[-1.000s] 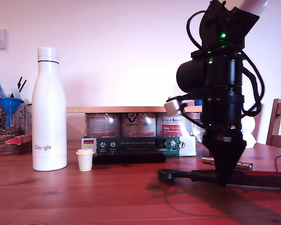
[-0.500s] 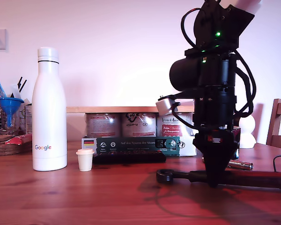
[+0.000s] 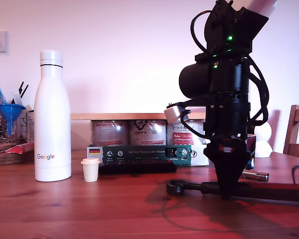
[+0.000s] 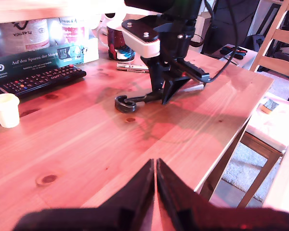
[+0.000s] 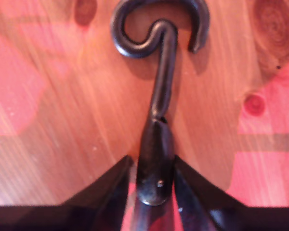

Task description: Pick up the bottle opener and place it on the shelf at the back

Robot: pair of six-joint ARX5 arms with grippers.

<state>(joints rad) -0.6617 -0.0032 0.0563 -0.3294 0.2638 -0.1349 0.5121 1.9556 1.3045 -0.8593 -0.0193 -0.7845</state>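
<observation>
The bottle opener [image 3: 269, 190] lies flat on the reddish table, with its black ring head [image 3: 175, 187] pointing to the exterior view's left. My second gripper [image 3: 228, 191] reaches straight down onto the handle just behind the metal shank. In the second wrist view its fingers [image 5: 120, 183] press both sides of the handle [image 5: 155, 168], with the hooked head [image 5: 161, 29] ahead. My first gripper [image 4: 155, 163] is shut and empty, hovering low over the table and facing the second arm [image 4: 164, 57]. The shelf [image 3: 119, 116] is a light plank resting on tins at the back.
A white bottle [image 3: 52, 117] and a small cream cup [image 3: 90, 170] stand at the exterior view's left. A black remote [image 3: 137, 168], a dark box [image 3: 139, 152] and tins [image 3: 129, 132] sit below the shelf. A silver cylinder [image 3: 254, 175] lies behind the opener. A chair [image 3: 296, 129] stands beyond the table edge [image 4: 231, 134].
My second gripper has slid along the opener's handle toward the ring head, to the exterior view's left. The opener stays on the table, shifted only slightly.
</observation>
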